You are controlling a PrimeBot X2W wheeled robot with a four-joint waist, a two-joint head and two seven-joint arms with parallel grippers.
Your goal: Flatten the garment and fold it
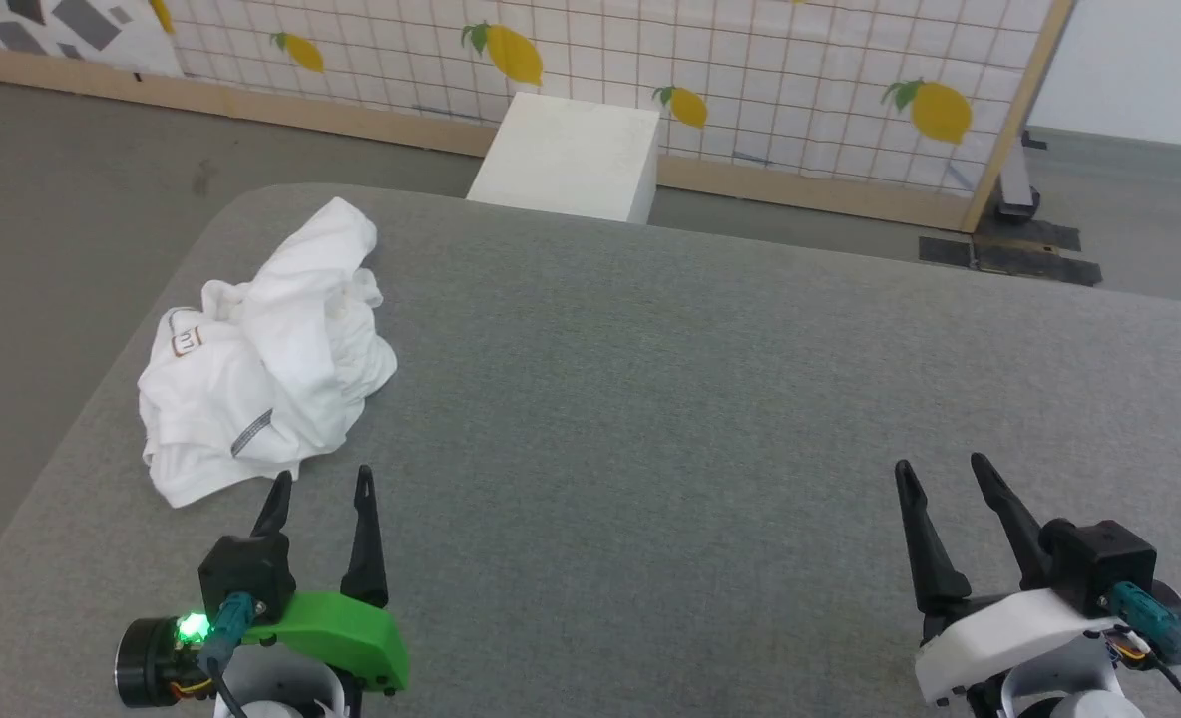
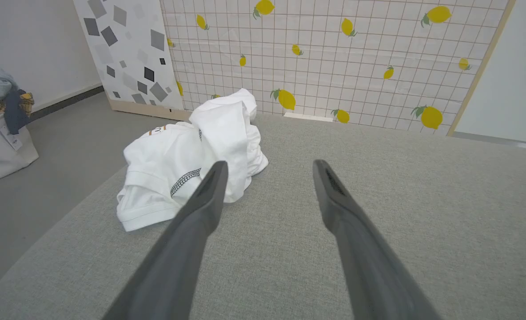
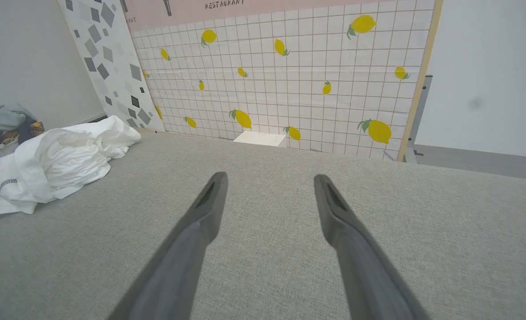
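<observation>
White soft crumpled shirt (image 1: 266, 359) lies bunched at the left of the grey fabric table (image 1: 700, 399), near its edge. Left gripper (image 1: 322, 474) and right gripper (image 1: 940, 461) both stand open, empty. A careless pull may drag it off that edge

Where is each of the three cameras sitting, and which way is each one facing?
Head view: on the robot's head, looking forward and down at the grey table, with the crumpled garment at left; the left gripper and right gripper both show, open.
Left wrist view: on the left wrist, looking along its two fingers towards the garment close ahead-left.
Right wrist view: on the right wrist, looking along its own fingers across the table towards the lemon-print screen.
Shared: all three show the garment, table and lemon-print screen.
</observation>
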